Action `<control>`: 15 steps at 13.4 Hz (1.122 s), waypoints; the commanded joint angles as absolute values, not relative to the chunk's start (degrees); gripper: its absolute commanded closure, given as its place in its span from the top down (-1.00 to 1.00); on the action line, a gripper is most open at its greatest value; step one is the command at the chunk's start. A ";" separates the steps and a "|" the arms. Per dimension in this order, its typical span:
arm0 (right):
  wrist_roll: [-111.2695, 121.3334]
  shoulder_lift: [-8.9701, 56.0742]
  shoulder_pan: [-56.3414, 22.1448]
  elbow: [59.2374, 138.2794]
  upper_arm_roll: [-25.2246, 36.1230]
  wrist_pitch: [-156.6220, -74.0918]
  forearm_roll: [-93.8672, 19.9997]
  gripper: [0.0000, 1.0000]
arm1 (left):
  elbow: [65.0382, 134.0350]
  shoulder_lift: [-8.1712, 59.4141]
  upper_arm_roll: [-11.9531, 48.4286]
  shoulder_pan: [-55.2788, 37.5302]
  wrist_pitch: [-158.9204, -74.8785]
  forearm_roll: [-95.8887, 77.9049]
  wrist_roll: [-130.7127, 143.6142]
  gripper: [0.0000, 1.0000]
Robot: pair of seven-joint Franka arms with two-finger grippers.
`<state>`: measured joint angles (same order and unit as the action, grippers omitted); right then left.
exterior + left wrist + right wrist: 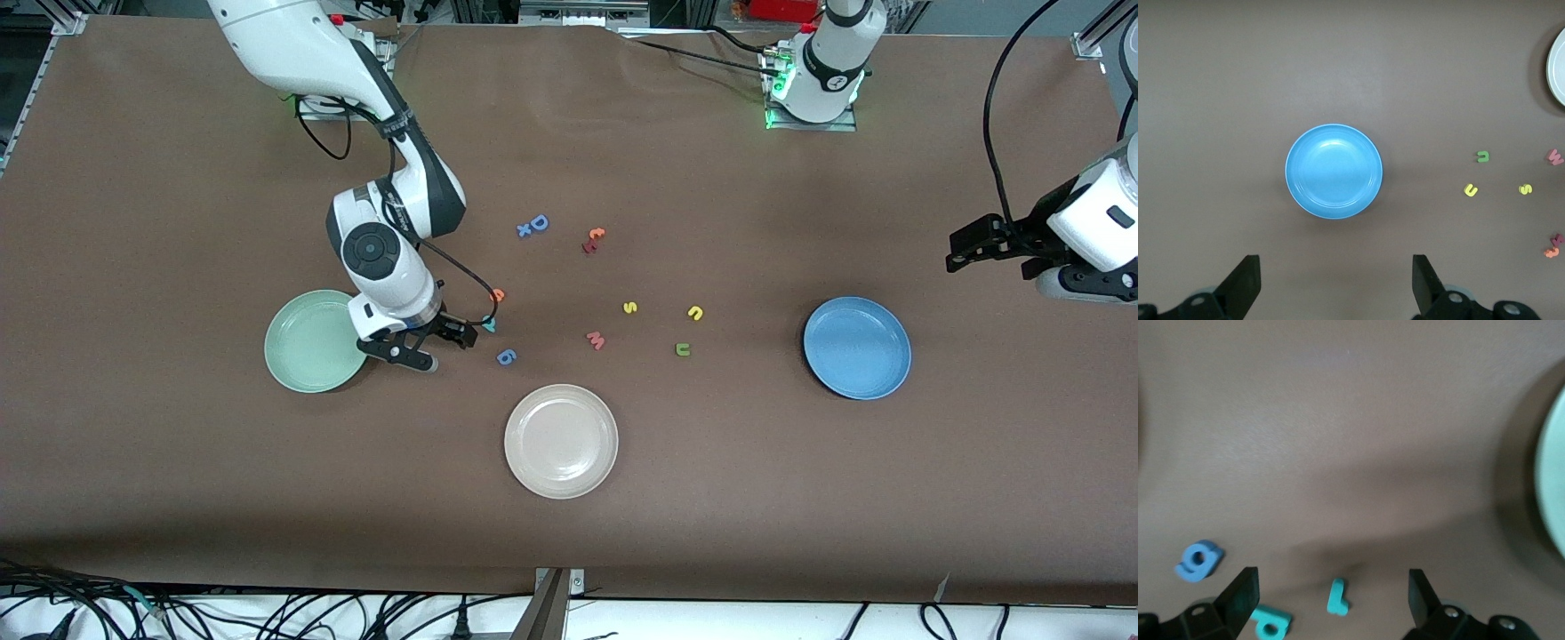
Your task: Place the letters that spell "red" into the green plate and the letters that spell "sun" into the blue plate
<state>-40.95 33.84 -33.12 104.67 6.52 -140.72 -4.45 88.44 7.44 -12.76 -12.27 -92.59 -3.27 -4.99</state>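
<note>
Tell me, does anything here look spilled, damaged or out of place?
Nothing stands out. The small foam letters lie loose on the table, all three plates sit flat and hold nothing, and both grippers are open.

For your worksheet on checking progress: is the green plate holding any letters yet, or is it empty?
Empty. The green plate shows only bare surface in the front view; the teal r lies on the table.

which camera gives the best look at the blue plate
The left wrist view: the blue plate sits whole and centred under that camera. The front view shows it whole but smaller, toward the left arm's end. The right wrist view misses it.
</note>
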 commanded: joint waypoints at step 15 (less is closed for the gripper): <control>-38.58 34.89 -33.40 108.63 4.92 -145.81 -5.71 0.11 | 89.30 31.19 -9.14 -18.62 -108.97 -10.02 10.35 1.00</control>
